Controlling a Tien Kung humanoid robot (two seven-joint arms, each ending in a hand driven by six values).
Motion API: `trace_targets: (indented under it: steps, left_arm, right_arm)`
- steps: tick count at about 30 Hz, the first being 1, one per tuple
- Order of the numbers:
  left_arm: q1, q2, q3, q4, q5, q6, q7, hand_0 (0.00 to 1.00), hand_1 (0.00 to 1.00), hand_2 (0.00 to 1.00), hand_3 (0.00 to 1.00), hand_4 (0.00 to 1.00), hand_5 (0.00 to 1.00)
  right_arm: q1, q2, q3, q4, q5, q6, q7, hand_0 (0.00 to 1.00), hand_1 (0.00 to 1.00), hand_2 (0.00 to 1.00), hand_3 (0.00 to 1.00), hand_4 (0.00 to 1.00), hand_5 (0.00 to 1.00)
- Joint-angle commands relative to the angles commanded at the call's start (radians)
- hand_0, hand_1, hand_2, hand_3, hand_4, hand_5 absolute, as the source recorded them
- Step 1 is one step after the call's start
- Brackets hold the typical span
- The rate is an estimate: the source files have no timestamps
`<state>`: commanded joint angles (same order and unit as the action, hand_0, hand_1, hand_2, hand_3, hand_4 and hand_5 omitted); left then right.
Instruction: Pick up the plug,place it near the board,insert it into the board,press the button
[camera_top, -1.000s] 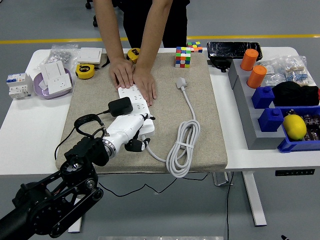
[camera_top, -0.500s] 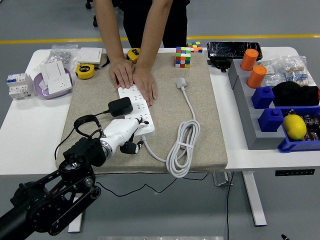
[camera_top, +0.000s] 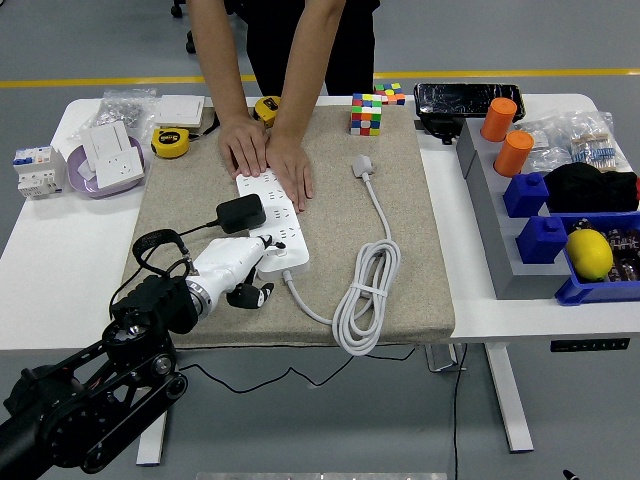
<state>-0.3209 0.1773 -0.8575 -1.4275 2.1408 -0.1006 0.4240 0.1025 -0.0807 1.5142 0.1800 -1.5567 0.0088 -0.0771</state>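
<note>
- Pinning the white board (camera_top: 270, 215) flat on the beige mat (camera_top: 400, 230), a person's two hands (camera_top: 268, 155) press its far end, presumably so it stays put under insertion force.
- Black plug (camera_top: 241, 212): seated on the board's left edge, cable trailing toward the counter's near-left edge.
- Left hand (camera_top: 245, 270): white shell, dark fingers loosely curled, holding nothing; at the board's near end, plug just beyond it.
- Right hand: not visible.

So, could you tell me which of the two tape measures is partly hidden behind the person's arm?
The far tape measure, by the mat's far edge, is partly covered by the forearm. The other tape measure, left of the mat, shows fully.
</note>
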Motion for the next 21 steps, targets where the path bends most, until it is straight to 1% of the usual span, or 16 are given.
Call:
trace_targets:
  steps: [13,17,21]
  left_arm:
    - [0.000,-0.001,0.000,0.008,0.003,-0.006,0.002,0.162,0.051,0.145,0.855,0.623,0.002]
    - [0.002,-0.001,0.003,0.019,0.004,-0.010,0.002,0.162,0.051,0.145,0.855,0.623,0.002]
    - [0.000,-0.002,0.007,0.043,0.003,-0.011,0.000,0.162,0.050,0.145,0.845,0.620,0.002]
  right_arm:
    - [-0.002,0.000,0.001,0.000,-0.003,0.001,0.000,0.835,0.750,0.759,0.790,0.998,0.954]
    - [-0.002,0.000,-0.001,0.000,-0.001,0.001,0.001,0.835,0.750,0.759,0.790,0.998,0.954]
    - [-0.002,-0.001,0.002,0.000,-0.005,0.001,-0.001,0.835,0.751,0.759,0.790,0.998,0.954]
